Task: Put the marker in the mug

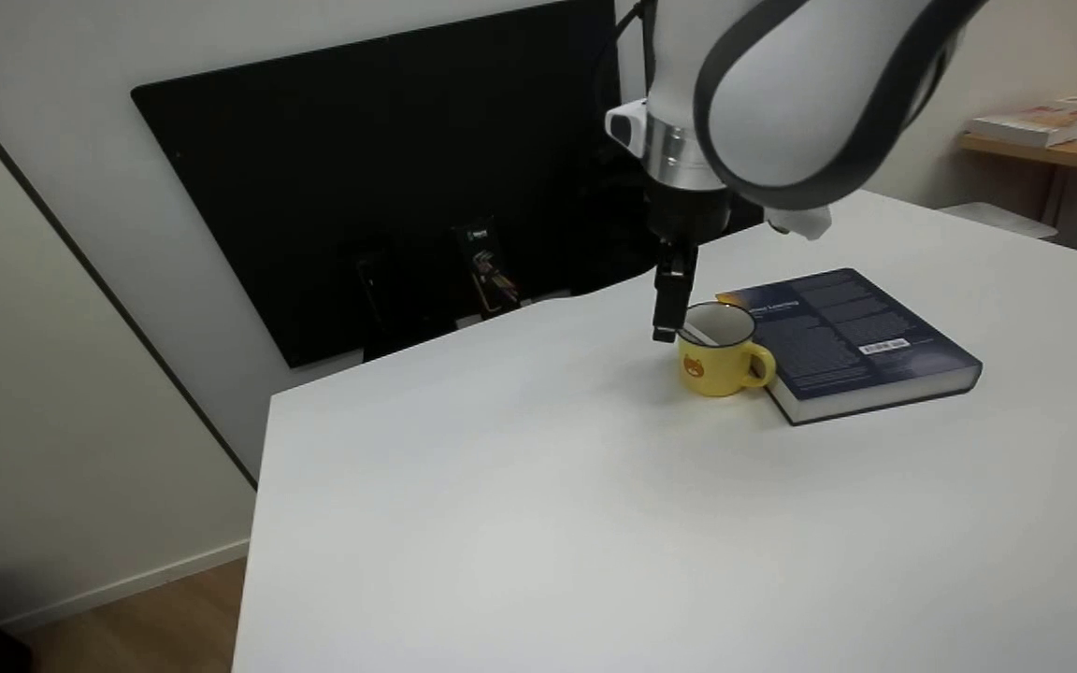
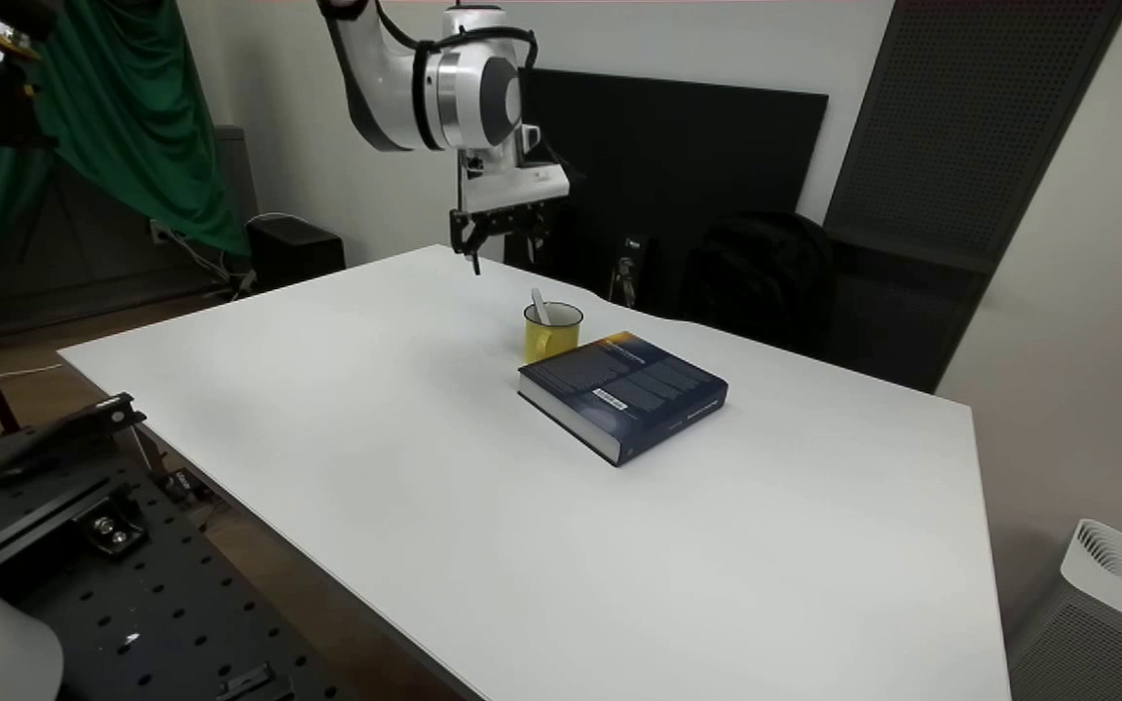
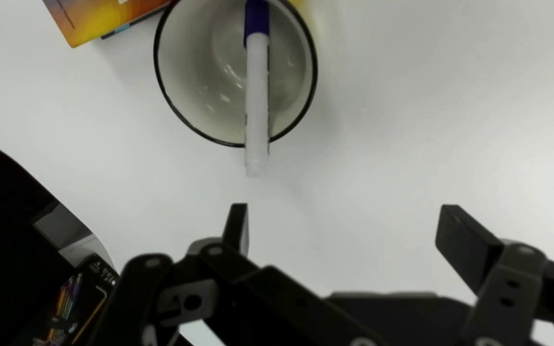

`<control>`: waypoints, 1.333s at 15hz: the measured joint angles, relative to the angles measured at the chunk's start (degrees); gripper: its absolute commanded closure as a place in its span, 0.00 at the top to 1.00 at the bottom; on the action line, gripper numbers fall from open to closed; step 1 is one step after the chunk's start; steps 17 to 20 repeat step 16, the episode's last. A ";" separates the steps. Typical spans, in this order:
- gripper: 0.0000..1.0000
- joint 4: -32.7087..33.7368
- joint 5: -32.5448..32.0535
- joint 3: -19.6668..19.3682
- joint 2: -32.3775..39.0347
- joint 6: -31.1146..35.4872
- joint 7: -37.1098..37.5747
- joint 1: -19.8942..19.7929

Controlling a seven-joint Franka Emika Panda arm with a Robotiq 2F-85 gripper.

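The yellow mug stands upright on the white table in both exterior views [image 1: 711, 376] [image 2: 565, 337], and its pale inside shows at the top of the wrist view [image 3: 195, 72]. The white marker leans inside the mug [image 3: 257, 96], blue cap down, its white end sticking out over the rim. The marker also shows in both exterior views [image 1: 699, 335] [image 2: 541, 308]. My gripper [image 3: 343, 216] is open, with nothing between its fingers. It hangs above the table beside the mug, apart from mug and marker, in both exterior views [image 1: 666, 334] [image 2: 504, 261].
A thick dark blue book [image 1: 847, 336] lies against or very close to the mug on its handle side; it also shows in an exterior view [image 2: 619, 394]. The table edge [image 1: 464, 327] runs behind the mug, with a dark panel [image 1: 389, 168] and dark items beyond it.
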 measured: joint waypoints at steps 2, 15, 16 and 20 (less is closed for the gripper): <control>1.00 0.96 1.49 -1.10 -2.26 -5.93 4.45 2.11; 1.00 2.45 13.61 -3.98 -6.92 -27.13 24.68 6.24; 1.00 2.45 13.53 -3.95 -6.85 -27.05 24.62 6.24; 1.00 2.45 13.53 -3.95 -6.85 -27.05 24.62 6.24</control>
